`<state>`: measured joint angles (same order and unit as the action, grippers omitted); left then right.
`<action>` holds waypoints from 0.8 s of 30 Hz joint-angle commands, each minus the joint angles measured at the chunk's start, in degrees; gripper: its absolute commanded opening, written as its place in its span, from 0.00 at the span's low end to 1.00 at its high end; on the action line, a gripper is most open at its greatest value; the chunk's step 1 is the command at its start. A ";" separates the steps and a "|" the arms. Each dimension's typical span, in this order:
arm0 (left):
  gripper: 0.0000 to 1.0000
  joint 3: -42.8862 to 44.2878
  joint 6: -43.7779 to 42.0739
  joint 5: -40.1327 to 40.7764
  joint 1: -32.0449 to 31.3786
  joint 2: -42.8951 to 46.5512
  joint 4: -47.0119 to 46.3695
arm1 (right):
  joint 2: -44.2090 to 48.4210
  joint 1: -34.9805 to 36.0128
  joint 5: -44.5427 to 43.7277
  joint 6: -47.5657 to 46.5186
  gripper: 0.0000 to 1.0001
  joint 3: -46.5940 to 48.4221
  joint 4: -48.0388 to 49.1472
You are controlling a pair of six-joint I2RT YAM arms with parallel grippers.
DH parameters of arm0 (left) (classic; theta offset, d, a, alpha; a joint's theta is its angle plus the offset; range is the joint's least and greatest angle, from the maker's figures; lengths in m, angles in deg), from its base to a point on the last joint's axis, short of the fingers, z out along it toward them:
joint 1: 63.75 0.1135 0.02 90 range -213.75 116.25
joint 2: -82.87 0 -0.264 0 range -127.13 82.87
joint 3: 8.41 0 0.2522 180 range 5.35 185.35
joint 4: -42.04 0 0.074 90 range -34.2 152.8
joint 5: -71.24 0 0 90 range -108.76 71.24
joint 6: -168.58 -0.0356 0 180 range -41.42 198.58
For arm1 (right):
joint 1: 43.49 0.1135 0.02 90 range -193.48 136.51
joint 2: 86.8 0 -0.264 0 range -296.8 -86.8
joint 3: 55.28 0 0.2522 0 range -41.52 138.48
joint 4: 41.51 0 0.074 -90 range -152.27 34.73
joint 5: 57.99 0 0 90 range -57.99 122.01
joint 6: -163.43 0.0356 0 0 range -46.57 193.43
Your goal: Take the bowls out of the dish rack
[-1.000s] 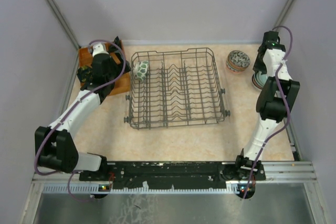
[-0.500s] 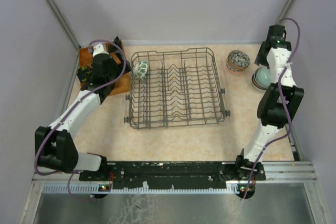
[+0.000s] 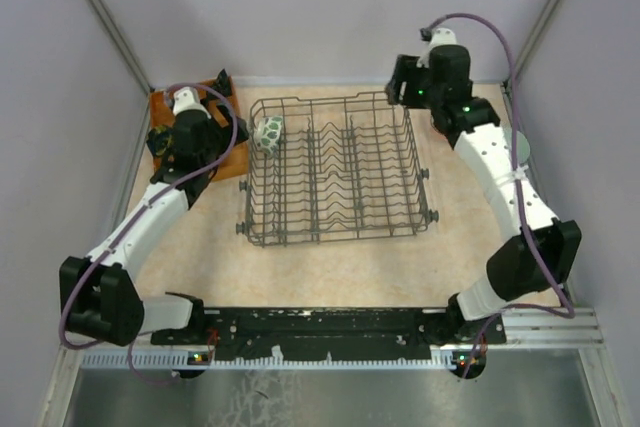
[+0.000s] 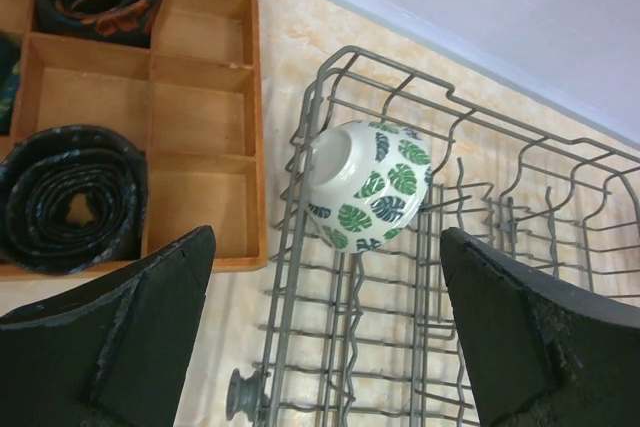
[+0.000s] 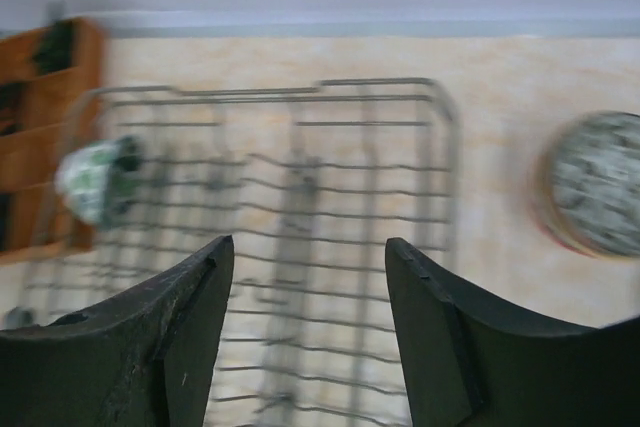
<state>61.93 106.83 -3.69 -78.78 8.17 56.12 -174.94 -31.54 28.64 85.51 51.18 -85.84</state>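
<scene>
The dark grey wire dish rack (image 3: 340, 172) sits mid-table. One white bowl with green leaves (image 3: 268, 132) leans on its side in the rack's far left corner. In the left wrist view this bowl (image 4: 368, 187) lies just ahead of my left gripper (image 4: 325, 237), which is open and empty over the rack's left rim. My right gripper (image 5: 308, 243) is open and empty, hovering above the rack's far right corner (image 3: 400, 85). The right wrist view is blurred. It shows the green bowl (image 5: 95, 182) far left and a stack of upright bowls, the top one speckled, on the table to the right.
An orange-brown compartment tray (image 4: 200, 97) with dark rolled items stands left of the rack. A pale bowl (image 3: 519, 147) peeks out behind my right forearm near the right wall. Walls close in the table on three sides.
My right arm has swung left from the bowls by the right wall to the rack's far right corner, its jaws opening wider. The left arm has barely shifted.
</scene>
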 commanded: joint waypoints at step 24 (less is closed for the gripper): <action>0.99 -6.42 -3.80 7.43 -0.18 8.82 -1.44 | -34.51 17.97 32.98 34.13 0.62 0.21 55.29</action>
<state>55.89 104.01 2.86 -78.78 15.34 55.79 -206.83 -13.57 59.74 115.58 47.71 -39.11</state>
